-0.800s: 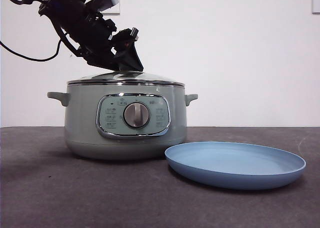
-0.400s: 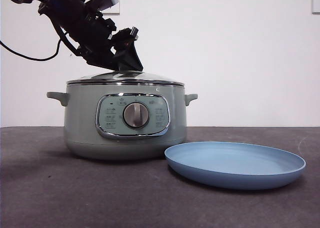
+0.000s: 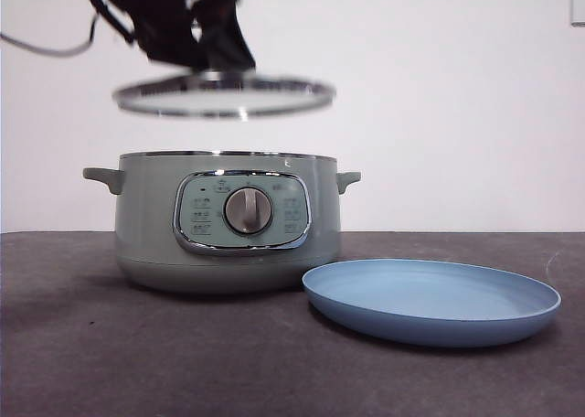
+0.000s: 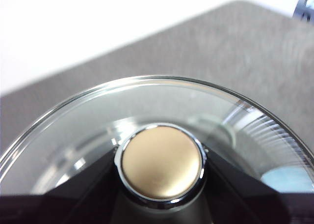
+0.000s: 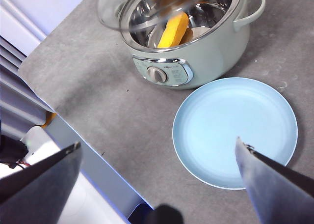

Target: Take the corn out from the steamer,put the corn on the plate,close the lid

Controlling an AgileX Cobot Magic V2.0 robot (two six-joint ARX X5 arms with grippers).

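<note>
The left gripper point(image 3: 212, 35) grips the lid point(image 3: 224, 97) by its knob point(image 4: 162, 162), with a black jaw pressed against each side of the knob in the left wrist view. In the front view the lid hangs in the upper left of the frame, roughly level and blurred, well above the open steamer point(image 3: 227, 220) and apart from its chrome rim. The corn point(image 5: 172, 31) lies inside the steamer, seen through the open mouth in the upper middle of the right wrist view, partly behind the glass of the raised lid. The plate point(image 3: 512, 318) sits bare in the lower right of the front view, just beside the steamer's base. The right gripper point(image 5: 159, 160) hangs high off to the side of the plate with its jaws spread wide, holding nothing.

The main hazard appears to be the lid itself. The knob is smooth and rounded, and the wide glass disc hangs off that one small hold, so a quick swing or tilt could pry it loose and drop it onto the steamer or the table. A second risk is crowding: the lid hovers directly over the pot's mouth, so if the right gripper reaches for the corn before the lid is carried aside, the arm could strike the glass. The corn sits deep against the metal wall, which may leave the jaws little room to close around it.
</note>
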